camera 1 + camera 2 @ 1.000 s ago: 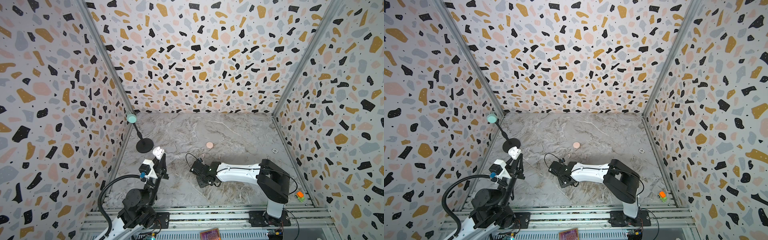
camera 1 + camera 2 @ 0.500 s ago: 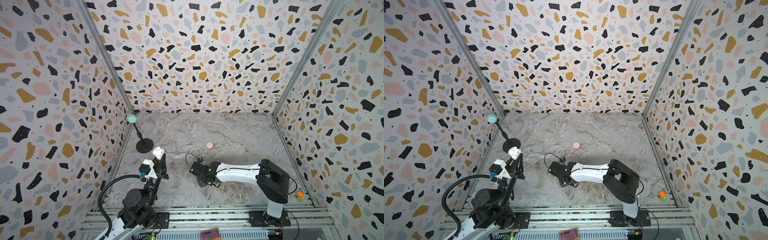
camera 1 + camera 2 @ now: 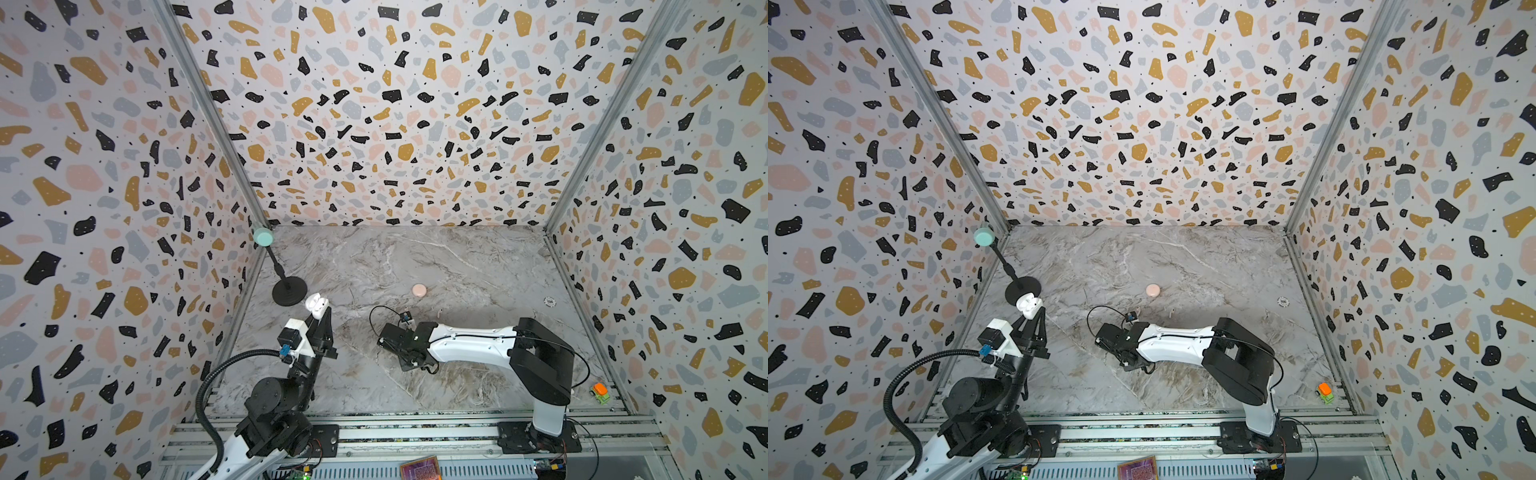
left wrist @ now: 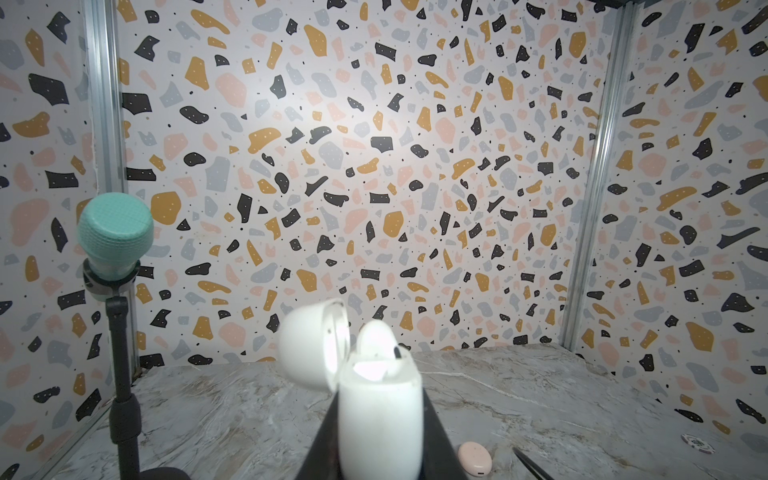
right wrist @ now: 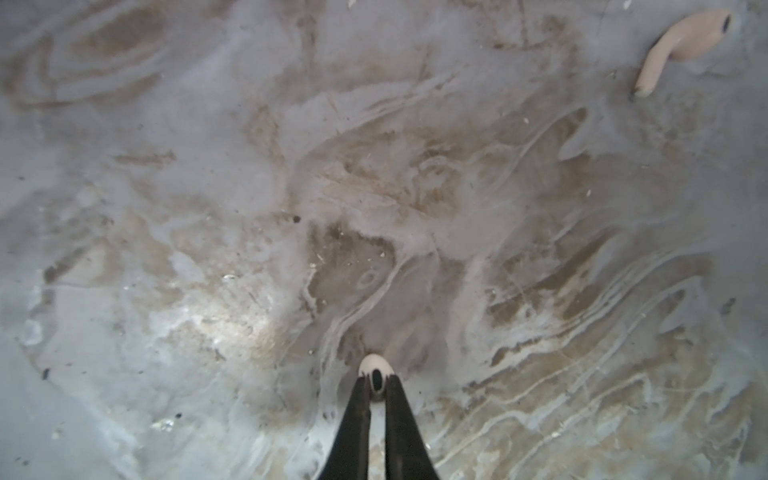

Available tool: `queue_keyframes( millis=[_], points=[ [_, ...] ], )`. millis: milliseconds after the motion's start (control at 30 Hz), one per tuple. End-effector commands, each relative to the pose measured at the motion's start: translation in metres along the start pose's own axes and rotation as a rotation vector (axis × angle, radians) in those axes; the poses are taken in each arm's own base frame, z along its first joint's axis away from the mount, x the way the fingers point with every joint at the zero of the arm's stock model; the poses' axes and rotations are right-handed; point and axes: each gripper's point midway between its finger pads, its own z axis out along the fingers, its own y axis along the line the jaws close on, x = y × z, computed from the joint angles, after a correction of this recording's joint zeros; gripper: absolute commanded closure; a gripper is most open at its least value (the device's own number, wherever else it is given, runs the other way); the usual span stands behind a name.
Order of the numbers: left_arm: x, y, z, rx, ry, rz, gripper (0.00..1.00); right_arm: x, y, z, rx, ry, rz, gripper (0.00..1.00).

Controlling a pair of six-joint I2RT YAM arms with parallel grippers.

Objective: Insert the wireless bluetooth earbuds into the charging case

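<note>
In both top views the left fingers (image 3: 323, 329) hold the white charging case (image 3: 314, 302) clear of the marble surface (image 3: 457, 266) with its lid open, probably as a steady socket for loading. The case hangs just beside the microphone stand (image 3: 289, 291) and near the left wall, so room is tight there, while the middle lies open. The right arm (image 3: 469, 338) reaches low across the middle, well apart from the pink case (image 3: 418, 289).

In the left wrist view, the left fingers clamp the case body from both sides. The lid (image 4: 307, 345) tips aside, one seated earbud (image 4: 376, 336) shows, and the bay beside it looks free.

In the right wrist view, the right fingers (image 5: 358, 415) stand narrow, pinching a white earbud (image 5: 374, 362) down at the surface. A pink earbud (image 5: 681, 45) lies well apart, so lifting looks unobstructed.
</note>
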Motion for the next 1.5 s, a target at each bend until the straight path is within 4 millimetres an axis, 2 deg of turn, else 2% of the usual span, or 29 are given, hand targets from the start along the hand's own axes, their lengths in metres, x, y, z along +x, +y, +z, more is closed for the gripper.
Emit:
queue_keyframes(
  millis=[0, 1467],
  points=[
    [-0.013, 0.002, 0.000, -0.005, -0.041, -0.021, 1.00, 0.009, -0.004, 0.003, 0.047, 0.035, -0.014, 0.90],
    [-0.014, 0.001, 0.000, 0.001, -0.042, -0.031, 1.00, 0.007, 0.018, -0.010, 0.162, -0.011, -0.110, 0.90]
  ],
)
